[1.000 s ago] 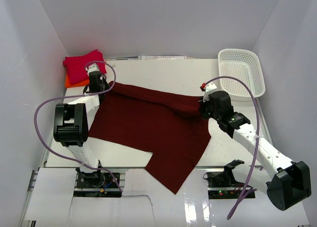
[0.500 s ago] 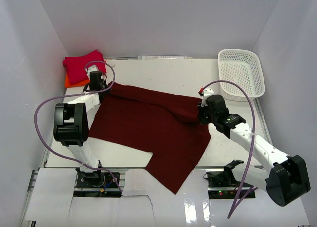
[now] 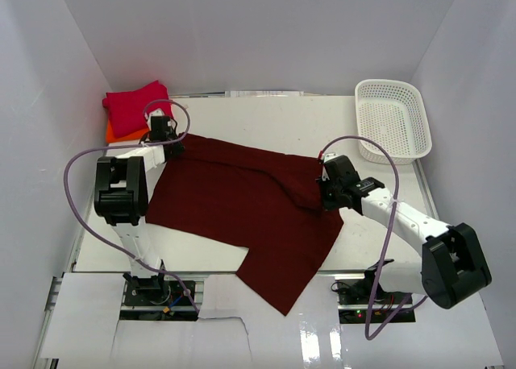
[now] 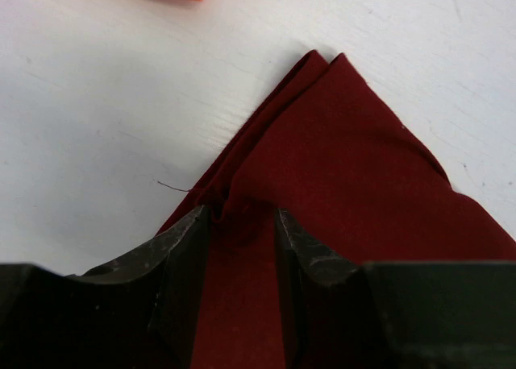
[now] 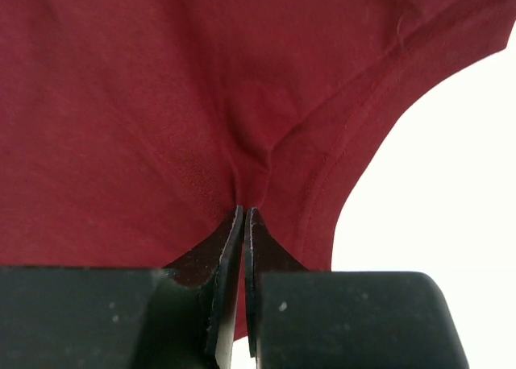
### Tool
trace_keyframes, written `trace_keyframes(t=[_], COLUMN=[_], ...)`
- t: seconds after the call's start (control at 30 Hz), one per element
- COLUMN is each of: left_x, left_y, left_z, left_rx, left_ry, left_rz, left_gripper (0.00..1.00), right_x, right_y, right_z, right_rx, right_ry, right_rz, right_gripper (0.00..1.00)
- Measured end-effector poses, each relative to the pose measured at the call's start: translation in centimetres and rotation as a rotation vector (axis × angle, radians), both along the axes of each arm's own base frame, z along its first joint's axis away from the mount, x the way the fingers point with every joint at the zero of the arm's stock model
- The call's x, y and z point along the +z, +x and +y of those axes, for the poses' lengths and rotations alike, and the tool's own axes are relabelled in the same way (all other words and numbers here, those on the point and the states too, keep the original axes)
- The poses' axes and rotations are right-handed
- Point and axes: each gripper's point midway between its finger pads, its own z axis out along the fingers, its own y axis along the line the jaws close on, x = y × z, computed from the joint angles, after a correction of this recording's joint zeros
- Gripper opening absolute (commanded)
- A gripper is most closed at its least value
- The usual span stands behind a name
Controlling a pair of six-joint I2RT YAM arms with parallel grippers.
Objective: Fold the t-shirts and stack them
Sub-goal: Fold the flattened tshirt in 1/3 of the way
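So far I count the crimson shirt (image 3: 137, 107) folded atop the orange shirt (image 3: 113, 133) far left, while the maroon shirt (image 3: 242, 208) lies spread on the surface (image 3: 266, 119), unfolded, my left fingers (image 4: 181, 264) opening over its corner and right fingers (image 5: 226, 280) clamped onto its edge

The top view looks down over the whole worktop (image 3: 282, 118); both wrist views (very close) share its maroon t-shirt (image 3: 234, 204).

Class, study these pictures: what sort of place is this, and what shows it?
Probably a robot test booth: plain white walls enclose a white table, with left arm and right arm mounted at its edge.
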Motion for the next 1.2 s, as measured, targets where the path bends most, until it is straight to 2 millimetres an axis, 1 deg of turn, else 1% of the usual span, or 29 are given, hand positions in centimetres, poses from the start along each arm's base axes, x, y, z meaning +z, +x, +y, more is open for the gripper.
trace_keyframes(t=[0.03, 0.07, 0.1, 0.13, 0.17, 0.27, 0.37, 0.53, 0.57, 0.6, 0.67, 0.8, 0.93, 1.0, 1.03, 1.07, 1.1, 1.13, 1.2], left_x=[-0.4, -0.9, -1.3, -1.4, -1.2, -1.0, -1.1, -0.7, -0.5, -0.3, 0.5, 2.9, 6.2, 7.3, 7.7, 7.8, 8.0, 8.1, 8.0], left_y=[0.0, 0.0, 0.0, 0.1, 0.2, 0.3, 0.1, -0.3, -0.4, -0.4, 0.1, 2.2, 5.2, 6.0, 6.4, 6.6, 6.8, 7.0, 7.5], left_z=[0.0, -0.1, -0.2, -0.2, -0.2, -0.1, 0.8, 3.4, 3.9, 4.3, 4.6, 4.1, 3.3, 2.6, 2.3, 1.9, 1.5, 1.1, 0.3], left_rx=[-0.002, -0.004, -0.009, -0.006, -0.008, -0.004, 0.017, 0.083, 0.095, 0.104, 0.109, 0.078, 0.025, -0.017, -0.038, -0.057, -0.081, -0.104, -0.152], left_ry=[-0.001, -0.005, -0.004, -0.006, -0.010, -0.010, -0.013, -0.026, -0.028, -0.030, -0.034, -0.050, -0.075, -0.092, -0.100, -0.109, -0.120, -0.129, -0.147], left_rz=[0.013, 0.028, 0.040, 0.043, 0.043, 0.043, 0.055, 0.060, 0.057, 0.054, 0.037, -0.025, -0.130, -0.173, -0.193, -0.203, -0.214, -0.225, -0.242], left_gripper=[0.53, 0.63, 0.66, 0.68, 0.69, 0.71, 0.72, 0.74, 0.74, 0.74, 0.74, 0.74, 0.74, 0.74, 0.74, 0.74, 0.74, 0.74, 0.74], right_x=[-0.3, -0.5, -0.7, -0.8, -0.8, -0.5, 0.0, 1.1, 1.3, 1.5, 1.8, 2.2, 2.0, 1.7, 1.5, 1.3, 1.0, 0.7, 0.1], right_y=[-0.1, -0.2, -0.2, -0.2, -0.2, 0.0, 0.3, 1.2, 1.6, 2.1, 3.3, 6.3, 8.6, 9.7, 10.2, 10.6, 11.1, 11.5, 11.9], right_z=[-0.1, -0.2, -0.2, -0.3, -0.5, -0.7, -0.8, -1.2, -1.4, -1.9, -2.9, -4.8, -5.6, -5.7, -5.6, -5.4, -5.3, -5.2, -5.0], right_rx=[-0.005, -0.011, -0.020, -0.028, -0.034, -0.051, -0.064, -0.095, -0.110, -0.134, -0.180, -0.271, -0.310, -0.320, -0.324, -0.323, -0.326, -0.331, -0.337], right_ry=[-0.009, -0.020, -0.025, -0.034, -0.045, -0.064, -0.073, -0.060, -0.052, -0.041, -0.018, 0.021, 0.049, 0.065, 0.074, 0.084, 0.094, 0.103, 0.117], right_rz=[0.015, 0.033, 0.045, 0.057, 0.066, 0.070, 0.060, 0.050, 0.050, 0.050, 0.055, 0.071, 0.088, 0.095, 0.101, 0.106, 0.110, 0.116, 0.127], right_gripper=[0.08, 0.19, 0.26, 0.30, 0.38, 0.51, 0.52, 0.54, 0.59, 0.61, 0.67, 0.78, 0.80, 0.77, 0.74, 0.69, 0.66, 0.64, 0.64])
